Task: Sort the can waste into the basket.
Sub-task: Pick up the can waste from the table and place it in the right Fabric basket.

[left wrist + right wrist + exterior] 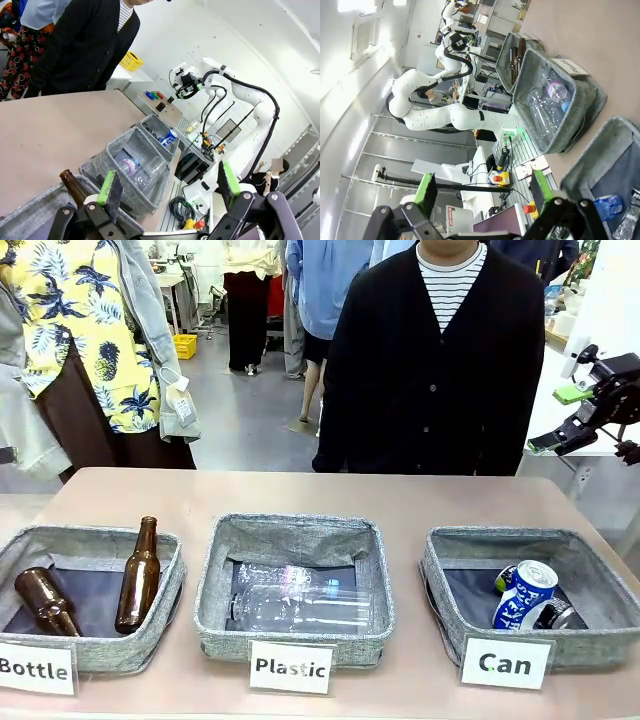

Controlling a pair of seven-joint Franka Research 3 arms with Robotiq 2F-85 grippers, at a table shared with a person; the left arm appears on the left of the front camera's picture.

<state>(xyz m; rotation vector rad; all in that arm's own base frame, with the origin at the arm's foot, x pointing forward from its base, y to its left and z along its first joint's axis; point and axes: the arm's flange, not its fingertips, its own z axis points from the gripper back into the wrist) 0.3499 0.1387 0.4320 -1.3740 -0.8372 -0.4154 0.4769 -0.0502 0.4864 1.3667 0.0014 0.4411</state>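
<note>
Both cans point(527, 597) lie in Can basket point(600, 635), table's right front corner; sorting looks done. Your right gripper point(572, 416) spread, empty, raised clear; left gripper point(167, 187) spread too.

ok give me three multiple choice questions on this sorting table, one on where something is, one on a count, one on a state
1. Where is the blue and white can?
A. in the basket with the "Can" card
B. in the "Plastic" bin
C. on the bare table

2. How many brown glass bottles lie in the "Bottle" bin?
A. one
B. two
C. four

3. What state is the right hand in?
A. shut on a can
B. open and holding nothing
C. shut on a bottle

Answers:
1 A: the can rests inside the right-hand basket, behind that card.
2 B: one bottle leans upright, the other lies low.
3 B: the right wrist view shows its green-padded fingers apart with nothing between them.
</note>
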